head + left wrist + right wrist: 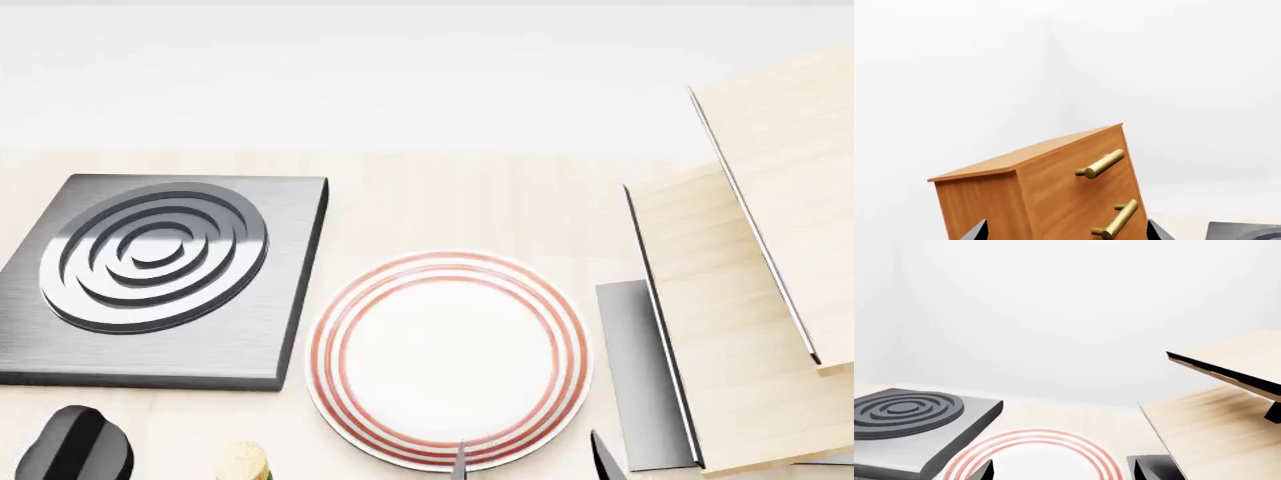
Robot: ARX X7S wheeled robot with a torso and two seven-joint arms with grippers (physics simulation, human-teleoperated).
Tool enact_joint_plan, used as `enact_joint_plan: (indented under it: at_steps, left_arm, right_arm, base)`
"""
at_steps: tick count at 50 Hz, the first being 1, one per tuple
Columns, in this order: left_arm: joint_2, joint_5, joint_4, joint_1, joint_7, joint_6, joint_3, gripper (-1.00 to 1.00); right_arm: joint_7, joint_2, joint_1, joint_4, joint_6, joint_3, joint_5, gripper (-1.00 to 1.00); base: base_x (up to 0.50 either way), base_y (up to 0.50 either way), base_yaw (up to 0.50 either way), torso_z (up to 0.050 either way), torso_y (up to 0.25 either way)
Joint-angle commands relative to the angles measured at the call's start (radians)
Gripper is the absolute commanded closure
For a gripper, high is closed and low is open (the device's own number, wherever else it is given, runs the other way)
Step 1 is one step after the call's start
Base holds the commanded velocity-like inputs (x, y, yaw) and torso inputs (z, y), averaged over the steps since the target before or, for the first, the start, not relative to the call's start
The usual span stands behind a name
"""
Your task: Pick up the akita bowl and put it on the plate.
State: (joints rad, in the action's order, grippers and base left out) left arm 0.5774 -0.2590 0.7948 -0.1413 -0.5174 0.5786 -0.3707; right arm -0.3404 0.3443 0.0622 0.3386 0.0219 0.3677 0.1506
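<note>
The akita bowl is out of view in every frame. The plate point(449, 358), white with red rings, lies flat on the pale wooden table and is bare; its far part also shows in the right wrist view point(1034, 455). My right gripper point(1062, 471) is open just over the plate's near edge with nothing between its fingers, and its dark tips reach into the bottom of the head view point(530, 462). My left gripper point(1067, 232) is open and empty, facing a wooden drawer cabinet point(1047, 190) with brass handles.
A square dark grey burner point(160, 270) sits left of the plate. A pale wooden rack point(747, 300) with slanted boards on a grey base point(641, 370) stands to the right. A dark rounded shape point(74, 445) and a tan piece point(243, 462) show at the bottom left.
</note>
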Motion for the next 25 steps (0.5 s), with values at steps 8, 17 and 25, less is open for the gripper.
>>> enact_joint_plan:
  at_steps: [8,17,25]
  left_arm:
    - [0.077,-0.155,0.013,0.106,0.030,0.233,-0.063,-1.00]
    - [0.085,-0.153,0.006,0.095,0.029,0.245,-0.069,-1.00]
    - [0.097,-0.170,0.003,0.090,0.042,0.272,-0.071,-1.00]
  right_arm:
    - [0.000,0.002,-0.001,-0.011,0.005,0.010,0.001,-1.00]
    - [0.000,0.004,-0.001,-0.011,0.006,0.015,0.002,-1.00]
    - [-0.001,0.006,-0.002,-0.011,0.006,0.017,0.003,-1.00]
  base:
    - [0.00,0.00,0.00,0.000,0.000]
    - [0.00,0.00,0.00,0.000,0.000]
    - [0.00,0.00,0.00,0.000,0.000]
